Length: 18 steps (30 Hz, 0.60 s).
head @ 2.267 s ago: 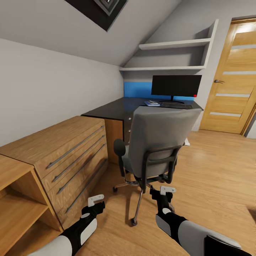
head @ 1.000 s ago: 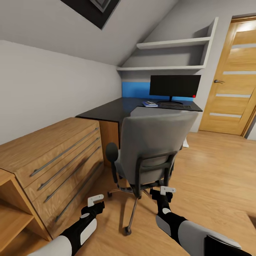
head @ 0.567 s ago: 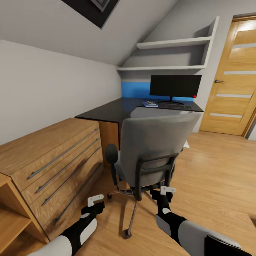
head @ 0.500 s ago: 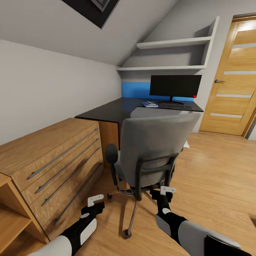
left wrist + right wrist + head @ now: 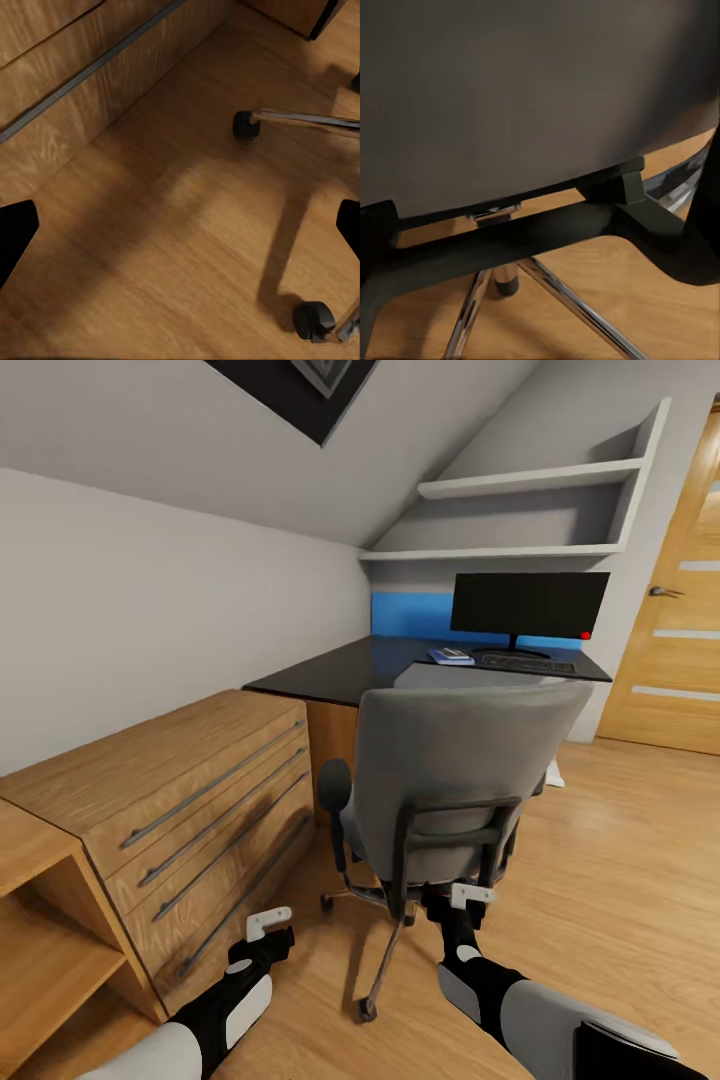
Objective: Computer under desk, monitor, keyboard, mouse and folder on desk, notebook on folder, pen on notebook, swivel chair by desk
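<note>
The swivel chair point(image 5: 450, 780) is seen at 12 o'clock before the desk point(image 5: 400, 665), likely rolled easily if pushed at its stiff back frame by the right gripper point(image 5: 466, 897), whose jaws look open, as do the left gripper's point(image 5: 268, 923).

The swivel chair point(image 5: 455, 780) stands squarely between the grippers and the desk point(image 5: 400, 665), its grey back blocking the way ahead. A wooden drawer chest point(image 5: 190, 800) walls off the left; open floor point(image 5: 630, 860) lies right.

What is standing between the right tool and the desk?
In the head view, the swivel chair stands between the right tool and the desk, its grey back facing the robot.
</note>
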{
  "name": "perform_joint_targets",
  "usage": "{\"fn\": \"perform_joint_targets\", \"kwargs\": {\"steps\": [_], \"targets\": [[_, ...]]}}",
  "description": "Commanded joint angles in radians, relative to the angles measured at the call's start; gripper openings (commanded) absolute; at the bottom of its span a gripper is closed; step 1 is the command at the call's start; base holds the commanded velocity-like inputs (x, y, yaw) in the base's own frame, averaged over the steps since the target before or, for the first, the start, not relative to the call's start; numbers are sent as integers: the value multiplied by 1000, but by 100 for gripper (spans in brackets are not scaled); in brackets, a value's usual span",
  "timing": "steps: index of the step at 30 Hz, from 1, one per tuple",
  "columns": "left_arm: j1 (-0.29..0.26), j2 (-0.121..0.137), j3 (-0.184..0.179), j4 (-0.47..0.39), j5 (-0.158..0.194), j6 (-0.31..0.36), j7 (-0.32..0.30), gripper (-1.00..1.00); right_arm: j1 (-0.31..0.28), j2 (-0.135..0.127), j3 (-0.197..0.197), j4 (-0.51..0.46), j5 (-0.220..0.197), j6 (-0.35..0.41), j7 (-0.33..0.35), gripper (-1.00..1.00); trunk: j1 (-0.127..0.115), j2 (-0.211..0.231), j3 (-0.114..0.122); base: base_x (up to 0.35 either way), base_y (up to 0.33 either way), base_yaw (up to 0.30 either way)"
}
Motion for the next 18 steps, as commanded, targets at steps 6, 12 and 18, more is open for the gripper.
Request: {"fn": "perform_joint_targets", "kwargs": {"steps": [6, 12, 18], "targets": [[-1, -1, -10, 0, 10, -5, 5, 100, -1, 0, 8, -1, -4, -3, -6, 100, 0, 0, -1, 0, 0, 161], [-1, -1, -10, 0, 10, -6, 4, 100, -1, 0, 8, -1, -5, -3, -5, 100, 0, 0, -1, 0, 0, 143], [-1, -7, -11, 0, 10, -5, 1, 100, -1, 0, 8, -1, -4, -3, -6, 100, 0, 0, -1, 0, 0, 131]]}}
